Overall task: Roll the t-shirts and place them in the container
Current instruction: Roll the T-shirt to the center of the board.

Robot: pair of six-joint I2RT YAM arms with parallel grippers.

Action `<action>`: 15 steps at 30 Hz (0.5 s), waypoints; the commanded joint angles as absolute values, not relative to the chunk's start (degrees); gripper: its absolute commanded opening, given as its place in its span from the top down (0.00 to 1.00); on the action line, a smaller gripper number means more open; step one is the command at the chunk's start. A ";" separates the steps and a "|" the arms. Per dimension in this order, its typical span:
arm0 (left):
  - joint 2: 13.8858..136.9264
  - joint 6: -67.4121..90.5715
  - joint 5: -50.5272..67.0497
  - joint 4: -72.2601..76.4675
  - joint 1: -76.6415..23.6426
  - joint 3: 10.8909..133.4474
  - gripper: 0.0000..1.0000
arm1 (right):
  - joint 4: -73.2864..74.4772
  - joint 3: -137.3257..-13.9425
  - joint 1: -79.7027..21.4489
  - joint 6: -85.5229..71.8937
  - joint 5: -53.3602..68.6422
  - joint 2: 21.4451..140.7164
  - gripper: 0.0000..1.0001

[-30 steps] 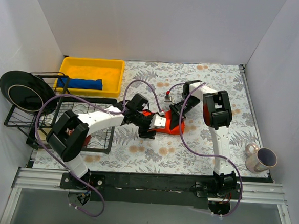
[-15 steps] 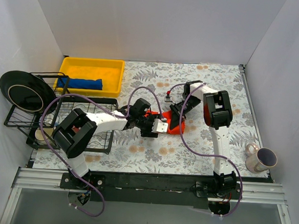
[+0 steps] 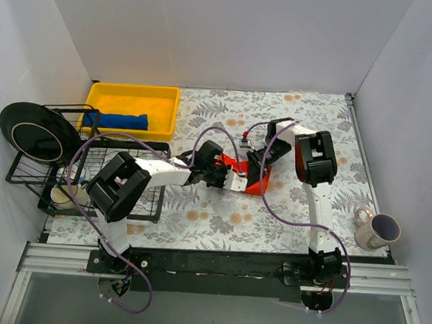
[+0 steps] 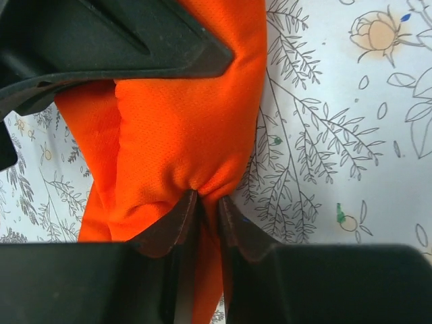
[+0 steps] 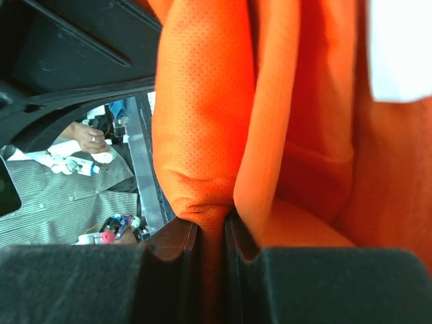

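The orange-red t-shirt (image 3: 253, 181) is a small bundle mid-table, held between both grippers. My left gripper (image 3: 232, 179) is shut on its left side; in the left wrist view the fingertips pinch a fold of the orange cloth (image 4: 175, 135) at my left gripper (image 4: 207, 202). My right gripper (image 3: 255, 168) is shut on its right side; in the right wrist view the cloth (image 5: 202, 101) is pinched at my right gripper (image 5: 211, 223). A royal blue t-shirt (image 3: 116, 120) lies rolled in the yellow bin (image 3: 165, 95).
A black wire rack (image 3: 88, 190) with a black plate (image 3: 33, 131) stands at the left. A mug (image 3: 378, 230) stands at the right edge. A small red-topped object (image 3: 243, 140) sits beside the right wrist. White walls surround the floral tablecloth (image 3: 219, 221).
The left gripper has moved down and slightly away; the orange t-shirt has barely moved. The left arm's elbow swung right. The right arm barely moved.
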State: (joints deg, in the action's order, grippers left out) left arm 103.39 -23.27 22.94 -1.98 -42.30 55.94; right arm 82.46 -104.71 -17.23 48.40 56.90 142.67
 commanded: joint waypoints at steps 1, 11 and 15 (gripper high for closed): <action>109.77 -23.47 18.98 -16.07 -41.66 57.65 0.95 | 74.97 -102.22 -17.49 52.65 47.73 144.06 0.93; 117.24 -17.23 38.39 -48.92 -39.47 76.28 1.00 | 68.56 -103.54 -7.30 46.50 46.50 129.48 0.02; 117.69 -12.32 44.11 -51.41 -38.15 80.15 1.00 | 61.37 -94.71 -3.87 45.88 45.44 119.73 0.01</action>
